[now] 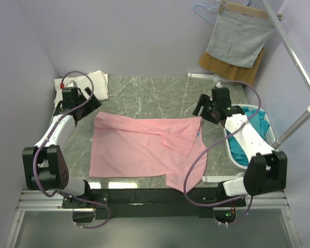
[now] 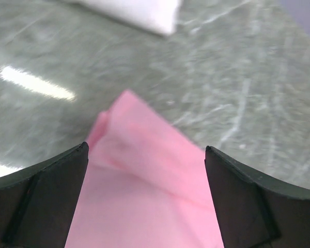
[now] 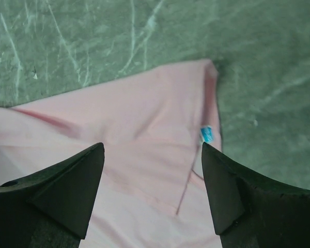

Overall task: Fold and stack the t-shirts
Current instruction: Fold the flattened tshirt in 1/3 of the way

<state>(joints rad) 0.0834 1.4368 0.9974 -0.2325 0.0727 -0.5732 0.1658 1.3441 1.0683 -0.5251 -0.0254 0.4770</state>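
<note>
A pale pink t-shirt point(image 1: 139, 150) lies spread on the marble table, one flap folded over near its right side. My left gripper point(image 1: 90, 103) is open above the shirt's far left corner point(image 2: 139, 170). My right gripper point(image 1: 200, 107) is open above the far right corner, where the small blue-white label point(image 3: 206, 134) shows on the pink cloth point(image 3: 134, 129). A folded cream-white shirt point(image 1: 95, 82) lies at the far left and also shows in the left wrist view point(image 2: 139, 13). Teal-blue shirts point(image 1: 243, 147) fill the basket point(image 1: 268, 132) at right.
A grey cloth on a hanger point(image 1: 237, 39) and a mustard-brown cloth point(image 1: 217, 64) hang at the back right. A white pole point(image 1: 299, 72) slants along the right side. The table's near edge has a black rail point(image 1: 144, 194).
</note>
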